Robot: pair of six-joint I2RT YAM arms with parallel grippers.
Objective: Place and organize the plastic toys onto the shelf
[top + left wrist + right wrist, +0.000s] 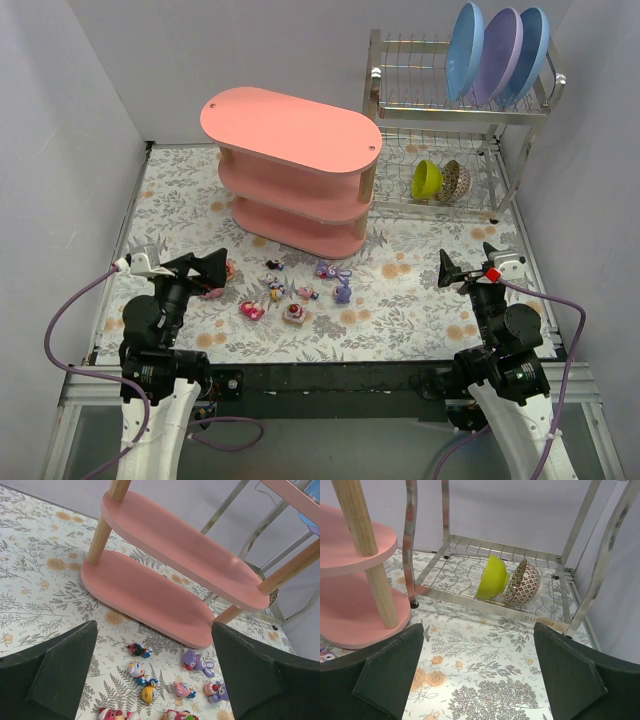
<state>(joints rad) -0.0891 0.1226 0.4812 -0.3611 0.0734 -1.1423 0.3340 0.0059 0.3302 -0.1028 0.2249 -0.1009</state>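
Left gripper (154,630), right gripper (479,627): fingers spread wide, grasping nothing. Toys (295,295) scattered on floral table (420,300), just before shelf (290,130). Dish rack (470,600) front rail stamped "SUS304", faint.

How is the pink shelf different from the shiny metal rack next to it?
The pink oval shelf with wooden posts has solid flat boards; the silver wire dish rack is open wire. The shelf's tiers look bare; the rack holds three plates and two bowls. Both stand on the flowered table.
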